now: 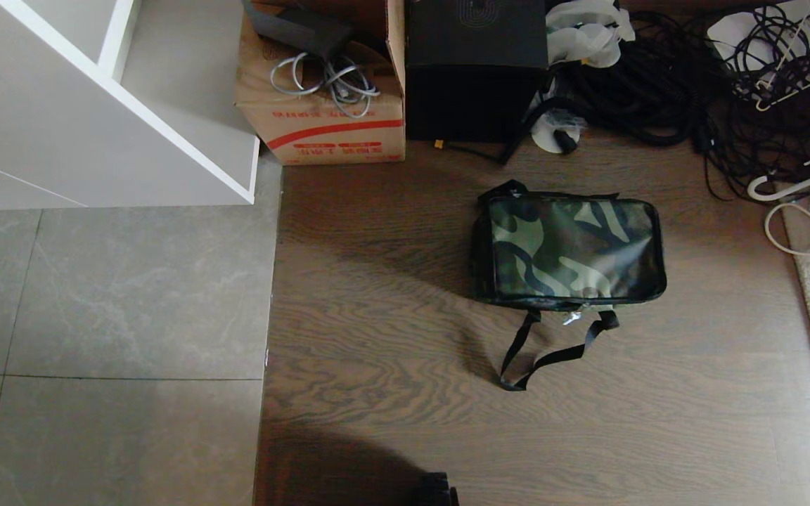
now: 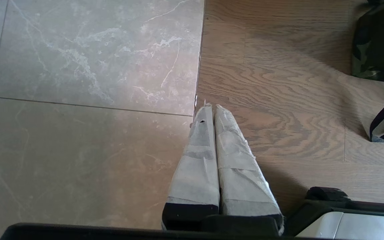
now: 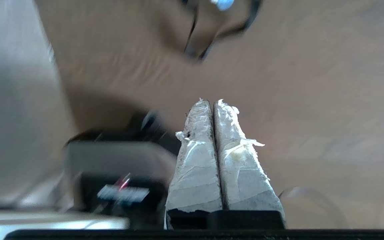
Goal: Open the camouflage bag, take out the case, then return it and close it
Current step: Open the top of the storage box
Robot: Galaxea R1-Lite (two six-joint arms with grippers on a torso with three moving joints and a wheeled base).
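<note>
Wood-grain flooring (image 1: 391, 302) is filling the lower middle and right of the head view, with grey tile (image 1: 110, 295) lying along its left. Neither arm is showing clearly there. In the left wrist view the left gripper (image 2: 210, 108) is hanging over the seam between tile and wood, its taped fingers (image 2: 198, 160) pressed together and holding nothing. In the right wrist view, which is blurred, the right gripper (image 3: 209, 103) is pointing over bare wood, its wrapped fingers (image 3: 235, 160) also sitting flush against each other with nothing between them.

Further up, right of centre in the head view, the camouflage bag (image 1: 570, 249) is lying on the wood with its lid closed, its black strap (image 1: 545, 351) trailing toward the lower edge. The case is not showing.

Along the top edge are sitting a cardboard box (image 1: 328, 112) with a red stripe, a black cube-shaped box (image 1: 475, 77) beside it, and tangled black cables (image 1: 693, 91) at upper right. A white cabinet (image 1: 95, 105) is occupying the upper left.
</note>
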